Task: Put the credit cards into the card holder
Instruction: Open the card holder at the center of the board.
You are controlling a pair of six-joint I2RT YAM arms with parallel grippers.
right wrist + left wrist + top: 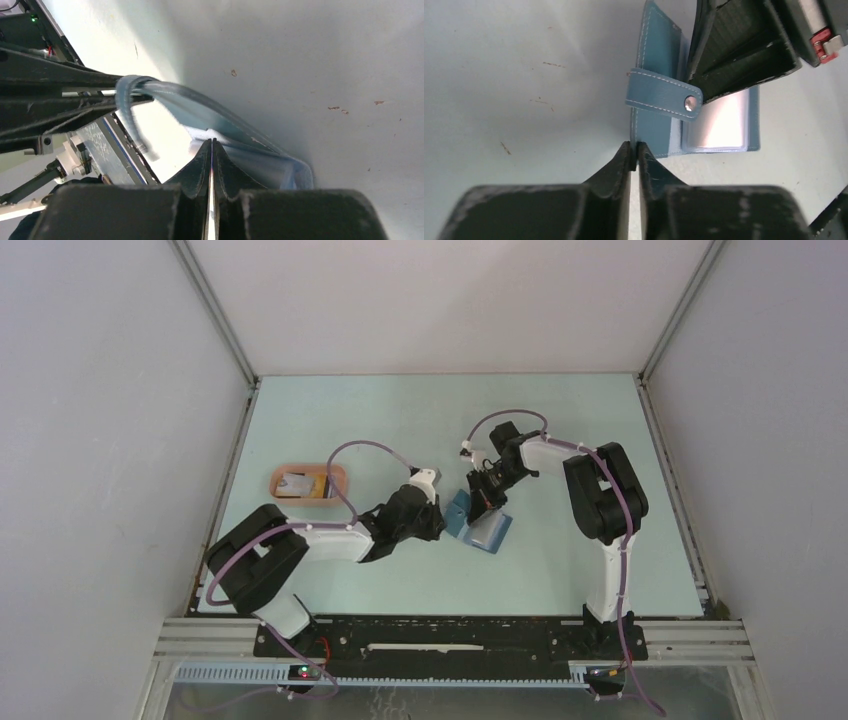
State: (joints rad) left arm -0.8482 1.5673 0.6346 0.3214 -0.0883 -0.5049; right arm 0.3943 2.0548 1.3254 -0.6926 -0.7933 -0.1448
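Okay, holder [488,530] lies open near the middle of the table [400,420], with both grippers on it. The left gripper [634,150] comes in from the left, fingers narrowed to a sliver and pinching the bottom edge of the raised blue cover. The cover stands roughly upright in the left wrist view. The strap [659,92] hangs loose across it, its snap [690,103] undone. A clear sleeve [719,120] lies flat beside the cover, shiny and reflecting light.

The right gripper [211,145] is over the sleeve side of the holder, tips down at the inner pages. Its fingers are pressed together. Whether there is a card between the pads, and of what colour, cannot be told. From the right wrist view the cover bows in a curve toward the left fingers, which clamp its far edge.

The pink tray [340,475] sits well to the left of the holder, beside the left arm. Cards are in it, one yellowish and one whitish; their exact number is unclear.
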